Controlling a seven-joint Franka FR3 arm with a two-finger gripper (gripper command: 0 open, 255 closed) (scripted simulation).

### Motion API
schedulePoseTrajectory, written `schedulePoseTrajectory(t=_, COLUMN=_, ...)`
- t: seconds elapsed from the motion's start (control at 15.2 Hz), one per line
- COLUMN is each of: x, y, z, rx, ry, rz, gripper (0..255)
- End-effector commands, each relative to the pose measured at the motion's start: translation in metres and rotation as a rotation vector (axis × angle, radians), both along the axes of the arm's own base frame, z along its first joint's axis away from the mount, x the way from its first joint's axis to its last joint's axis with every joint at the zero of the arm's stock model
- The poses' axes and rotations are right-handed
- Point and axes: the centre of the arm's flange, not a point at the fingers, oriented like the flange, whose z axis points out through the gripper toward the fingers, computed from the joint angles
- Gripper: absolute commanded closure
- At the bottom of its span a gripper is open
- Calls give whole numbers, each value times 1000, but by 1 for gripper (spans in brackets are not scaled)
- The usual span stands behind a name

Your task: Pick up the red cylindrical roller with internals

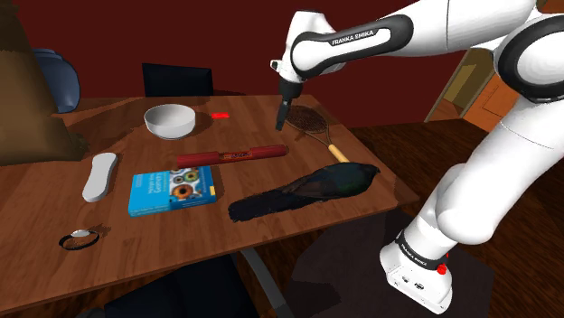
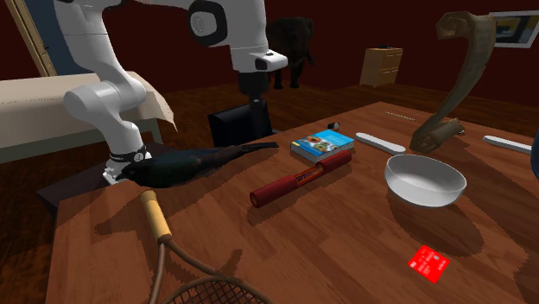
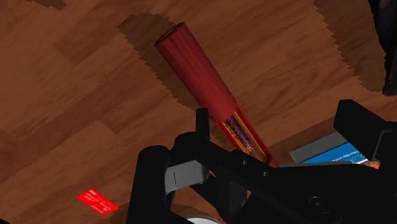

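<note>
The red cylindrical roller (image 1: 230,155) lies flat on the wooden table (image 1: 45,203), between a white bowl and a blue book. A cut-away strip around the middle shows its internals (image 3: 243,132). It also appears as a long dark red tube in the second exterior view (image 2: 302,177) and in the wrist view (image 3: 200,73). My black gripper (image 1: 283,119) hangs above the table past the roller's right end in the shoulder view, close to a racket head. In the wrist view its fingers stand apart, open (image 3: 280,118), with the roller below them and untouched.
A white bowl (image 1: 170,120) and a small red card (image 1: 219,116) lie behind the roller. The blue book (image 1: 172,191) and a black bird (image 1: 307,190) lie in front. A racket (image 1: 312,122) rests right of the gripper. A white flat piece (image 1: 99,176) and a bracelet (image 1: 79,239) sit left.
</note>
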Motion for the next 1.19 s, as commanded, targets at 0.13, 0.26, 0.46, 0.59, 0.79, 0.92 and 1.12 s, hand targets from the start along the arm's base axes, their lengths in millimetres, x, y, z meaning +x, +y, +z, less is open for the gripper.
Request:
schedulePoseTrajectory(t=0.13, x=34, y=25, z=-33, rx=-21, ry=5, rz=100, gripper=0)
schedulePoseTrajectory(t=0.26, x=50, y=38, z=-51, rx=-31, ry=8, rz=149, gripper=0)
schedulePoseTrajectory(t=0.46, x=73, y=59, z=-77, rx=-47, ry=12, rz=223, gripper=0)
schedulePoseTrajectory(t=0.59, x=88, y=74, z=-95, rx=-57, ry=15, rz=272, gripper=0)
schedulePoseTrajectory(t=0.79, x=108, y=97, z=-122, rx=-73, ry=19, rz=345, gripper=0)
schedulePoseTrajectory(t=0.92, x=119, y=111, z=-138, rx=-82, ry=22, rz=389, gripper=0)
schedulePoseTrajectory(t=1.12, x=119, y=111, z=-154, rx=-82, ry=22, rz=389, gripper=0)
